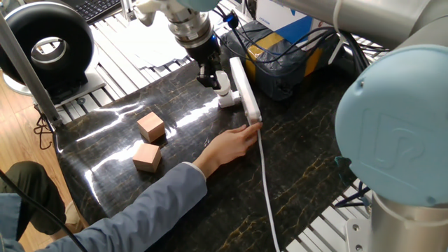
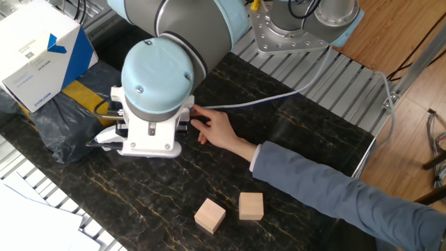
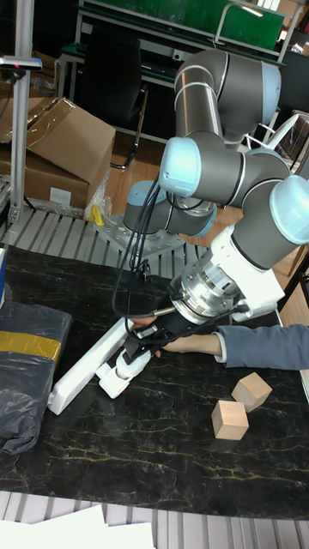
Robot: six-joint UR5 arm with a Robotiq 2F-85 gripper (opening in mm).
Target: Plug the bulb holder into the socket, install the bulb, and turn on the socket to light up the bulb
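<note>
The socket [image 1: 243, 85] is a long white strip lying at the back of the dark table, and it also shows in the tall fixed view [image 3: 86, 364]. The white bulb holder [image 1: 226, 100] sits against its left side. My gripper [image 1: 210, 75] comes down from above and is shut on the white bulb [image 1: 219, 85], which points into the holder. From the tall fixed view the gripper [image 3: 137, 347], bulb [image 3: 129, 364] and holder [image 3: 110, 383] line up beside the strip. In the other fixed view my wrist [image 2: 155, 90] hides all three.
A person's hand [image 1: 234, 143] rests on the socket's near end, its sleeved arm [image 1: 133, 203] crossing the table. The white cable [image 1: 266, 189] runs to the front edge. Two wooden cubes [image 1: 150, 127] [image 1: 147, 157] sit at left. A dark wrapped box [image 1: 287, 59] stands behind the socket.
</note>
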